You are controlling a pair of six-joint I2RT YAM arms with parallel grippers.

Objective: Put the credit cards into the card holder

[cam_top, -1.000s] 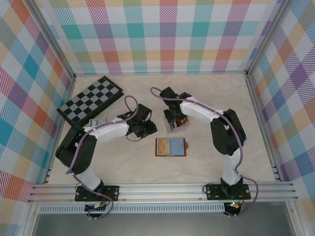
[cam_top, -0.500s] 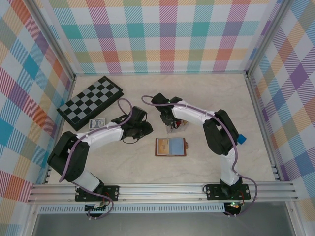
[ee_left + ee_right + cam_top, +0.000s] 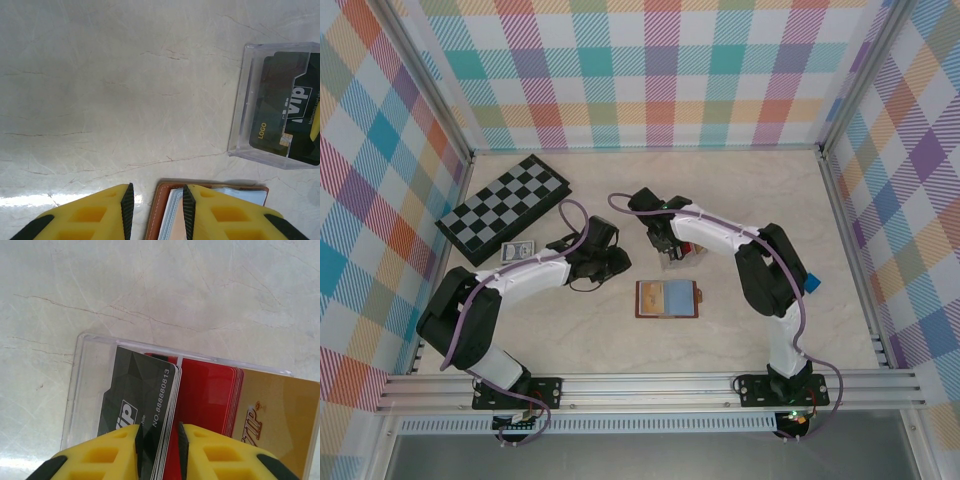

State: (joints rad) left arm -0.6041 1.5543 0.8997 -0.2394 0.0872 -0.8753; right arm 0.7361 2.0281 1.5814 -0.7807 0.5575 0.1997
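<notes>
A pale marbled counter (image 3: pixel 740 200) seen from above, with checked walls around it. The card holder (image 3: pixel 667 298), a reddish-brown leather wallet, lies open and flat near the middle of the counter, between the two arms, with a pale blue panel showing inside.

Just beyond it is a clear tray (image 3: pixel 80 390) holding the credit cards (image 3: pixel 200 395) in an overlapping stack: a black card (image 3: pixel 135 390) on the left, a red card (image 3: pixel 210 390) in the middle and a tan card (image 3: pixel 280 410) on the right.

The right arm's jaws point down into the tray. Their yellow fingers (image 3: pixel 105 455) stand narrowly apart on either side of the black card's edge. I cannot tell whether they pinch it.

The left arm's jaws hover over the far edge of the card holder. They are partly open, with nothing between their yellow fingers (image 3: pixel 95 215).

A chessboard (image 3: pixel 503 207) lies at the far left, with a small blue-patterned pack (image 3: pixel 520 250) just beside it.
</notes>
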